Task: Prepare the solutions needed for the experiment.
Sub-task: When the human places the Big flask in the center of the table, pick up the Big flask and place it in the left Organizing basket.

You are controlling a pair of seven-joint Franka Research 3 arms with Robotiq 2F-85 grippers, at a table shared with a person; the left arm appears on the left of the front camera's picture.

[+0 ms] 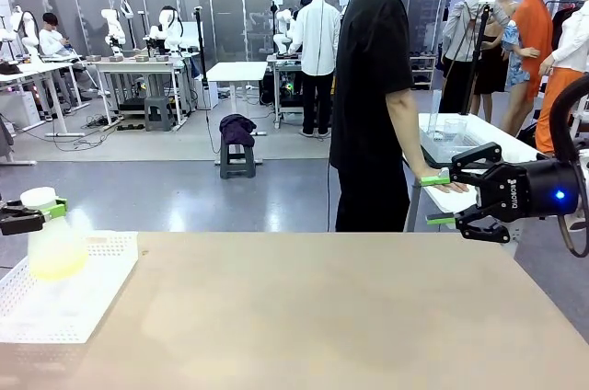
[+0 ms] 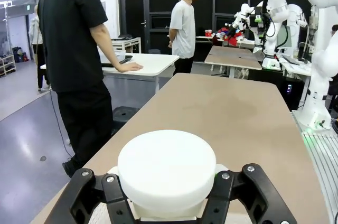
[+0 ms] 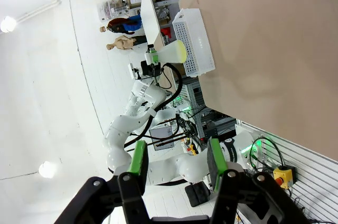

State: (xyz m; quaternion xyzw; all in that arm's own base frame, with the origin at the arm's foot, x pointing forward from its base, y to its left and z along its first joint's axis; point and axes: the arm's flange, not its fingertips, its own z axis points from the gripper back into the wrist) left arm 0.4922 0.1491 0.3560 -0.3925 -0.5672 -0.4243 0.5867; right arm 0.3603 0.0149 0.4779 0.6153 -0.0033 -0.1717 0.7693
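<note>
A bare tan table fills the foreground of the front view. At its left edge sits a white perforated basket. Above the basket's near left part hangs a translucent conical flask with a white round cap; a shallow layer of pale yellow-green solution sits in its bottom. The left gripper comes in from the left edge and is pinched tight on the flask's neck just under the cap, one green pad showing beside it. In the left wrist view the cap sits large between the two black fingers, which press in on either side below it, with the long table running away beyond. At the right side of the front view the right gripper hovers above the table's far right corner, pointing left, its green-tipped fingers spread apart with nothing between them. The right wrist view, rolled sideways, shows those fingers parted and, well beyond them, the basket, the flask and its yellow-green liquid. Past the table's far edge a person in black stands with a hand resting on a white side table.
</note>
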